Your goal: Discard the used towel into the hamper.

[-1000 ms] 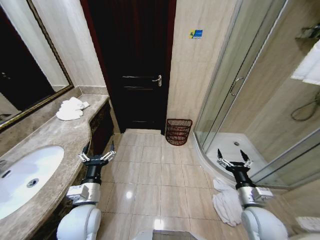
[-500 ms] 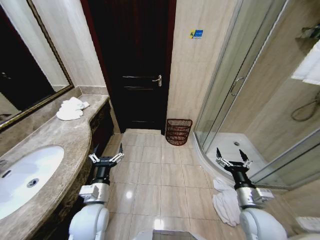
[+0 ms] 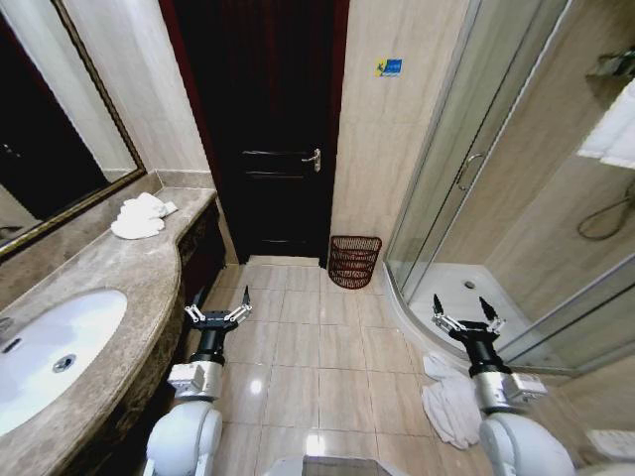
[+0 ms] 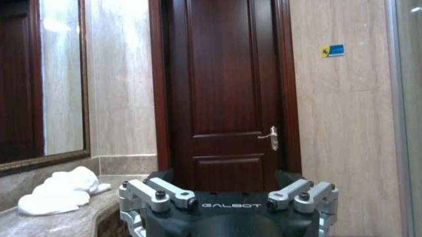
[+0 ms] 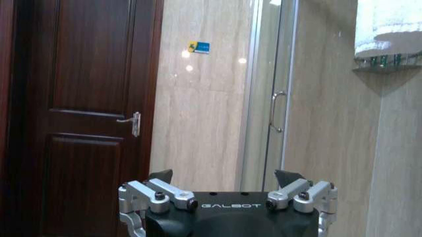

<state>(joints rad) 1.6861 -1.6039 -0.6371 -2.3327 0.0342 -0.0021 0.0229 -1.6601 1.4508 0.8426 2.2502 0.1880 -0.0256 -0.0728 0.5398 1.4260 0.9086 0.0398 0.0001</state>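
Note:
The hamper (image 3: 354,261), a dark reddish-brown wire basket, stands on the floor against the far wall between the door and the shower. A crumpled white towel (image 3: 451,402) lies on the tiles at the right, just below my right gripper (image 3: 466,314), which is raised, open and empty. Another heap of white towel (image 3: 139,216) rests on the far end of the stone counter (image 3: 119,273); the left wrist view shows it too (image 4: 59,190). My left gripper (image 3: 218,309) hangs open and empty over the floor beside the counter's edge. Both wrist views show spread fingers, left (image 4: 226,174) and right (image 5: 224,174).
A dark wooden door (image 3: 263,129) is shut straight ahead. A white sink (image 3: 55,352) is set in the counter at the left, under a mirror (image 3: 40,129). The glass shower enclosure (image 3: 486,188) curves along the right. Bare floor tiles (image 3: 308,337) stretch toward the hamper.
My left arm has shifted right, away from the counter's edge toward the middle of the floor. The right arm has hardly moved.

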